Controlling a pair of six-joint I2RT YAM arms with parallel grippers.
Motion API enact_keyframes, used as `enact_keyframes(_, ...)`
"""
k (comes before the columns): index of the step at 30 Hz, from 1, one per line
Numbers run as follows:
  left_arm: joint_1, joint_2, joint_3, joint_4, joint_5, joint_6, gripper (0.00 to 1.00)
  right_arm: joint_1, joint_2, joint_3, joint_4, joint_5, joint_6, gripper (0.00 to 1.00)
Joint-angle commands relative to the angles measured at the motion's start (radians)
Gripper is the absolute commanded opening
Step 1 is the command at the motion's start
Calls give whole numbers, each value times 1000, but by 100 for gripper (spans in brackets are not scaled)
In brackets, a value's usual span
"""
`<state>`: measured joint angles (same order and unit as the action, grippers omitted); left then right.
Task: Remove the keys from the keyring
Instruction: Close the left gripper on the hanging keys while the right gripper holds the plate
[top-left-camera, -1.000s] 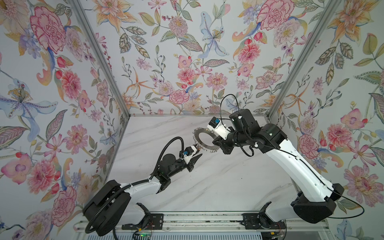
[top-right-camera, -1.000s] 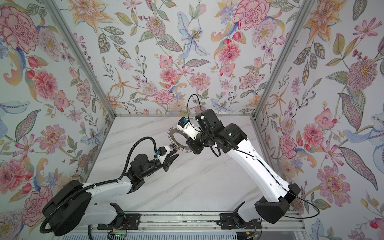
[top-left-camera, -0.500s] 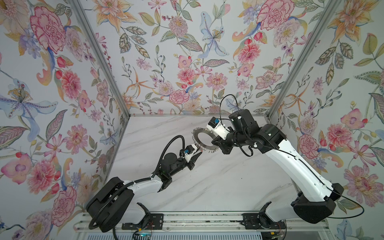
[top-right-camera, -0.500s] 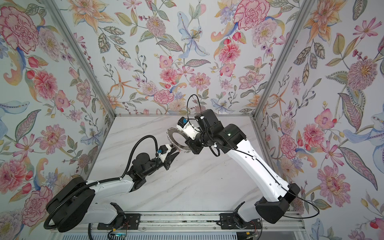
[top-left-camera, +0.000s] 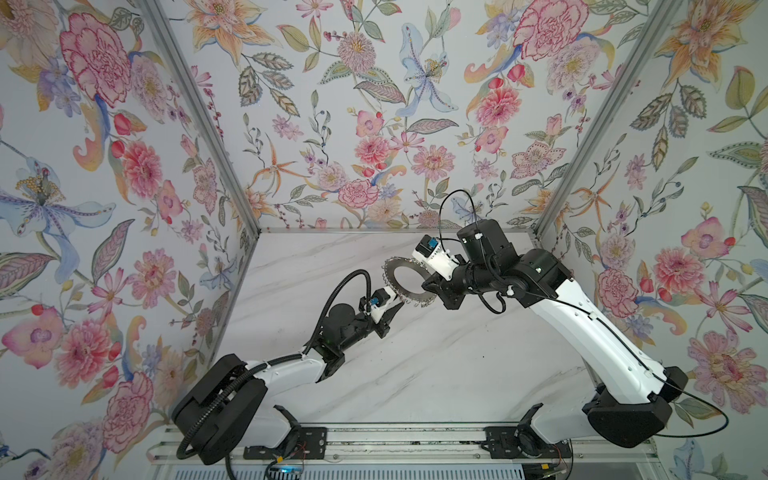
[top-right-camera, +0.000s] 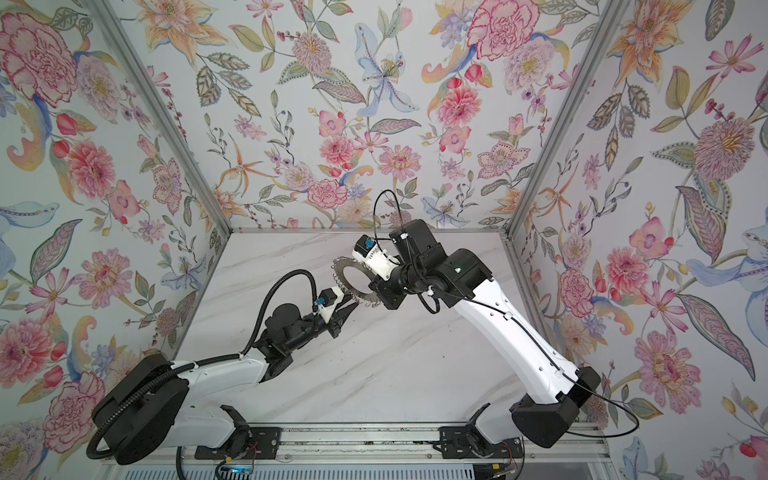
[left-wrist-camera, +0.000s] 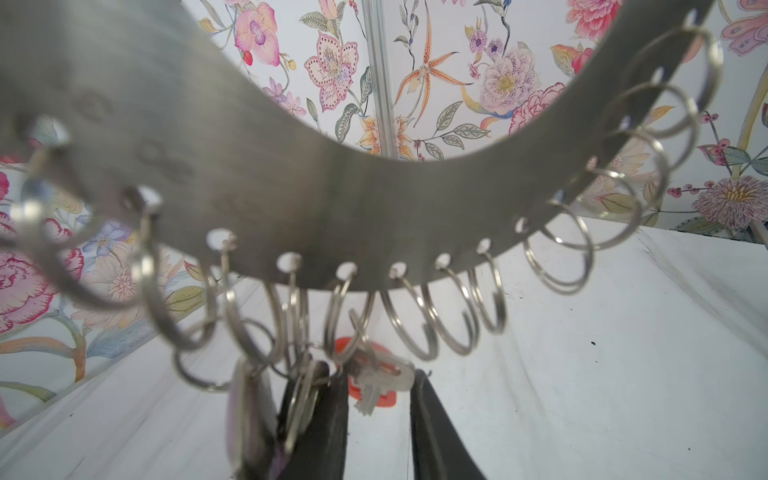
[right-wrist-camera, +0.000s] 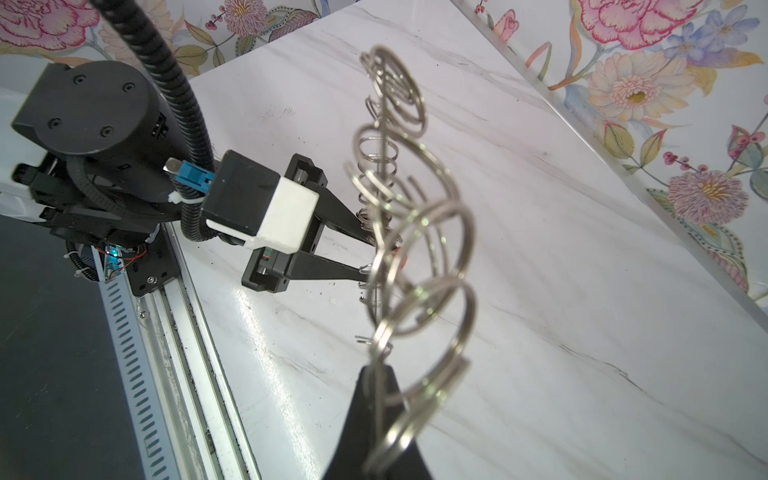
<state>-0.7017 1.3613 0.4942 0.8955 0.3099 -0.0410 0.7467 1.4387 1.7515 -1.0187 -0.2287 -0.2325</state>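
keys (left-wrist-camera: 376, 380) hang from the near-left rim of the keyring (left-wrist-camera: 291, 187), between the left gripper (right-wrist-camera: 366, 257) fingers, which stand narrowly apart. keyring is raised above the table (top-left-camera: 415, 374), its right rim clamped by the right gripper (right-wrist-camera: 376, 378).

One keyring (left-wrist-camera: 291, 187). One orange-red fob (left-wrist-camera: 384, 400), one silver key (left-wrist-camera: 382, 376), one pale tag (left-wrist-camera: 245, 415). Wire loops (left-wrist-camera: 561, 289) on rim: more than twelve, exact count blurred. Two grippers: left gripper (right-wrist-camera: 365, 258), right gripper (right-wrist-camera: 376, 382).
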Motion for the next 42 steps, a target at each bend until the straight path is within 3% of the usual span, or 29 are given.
enact_keyframes(1, -4, 13, 42, 21, 26, 8, 29, 6, -34, -6, 40, -23, -8, 0)
enact_keyframes(16, -4, 21, 48, 27, 52, -8, 37, -4, -31, -4, 47, -34, -3, 0)
enact_keyframes(22, -3, 9, 30, 33, 41, -15, 25, -10, -29, -3, 52, -36, 1, 0)
enact_keyframes(33, -3, -2, 17, 26, 47, -22, 14, -18, -35, -11, 55, -41, 5, 0)
enact_keyframes(39, -1, -24, 11, -8, 25, -22, 0, -37, -43, -24, 63, -35, 14, 0)
enact_keyframes(42, 0, -46, 10, -48, 13, -10, 0, -50, -52, -41, 80, -31, 28, 0)
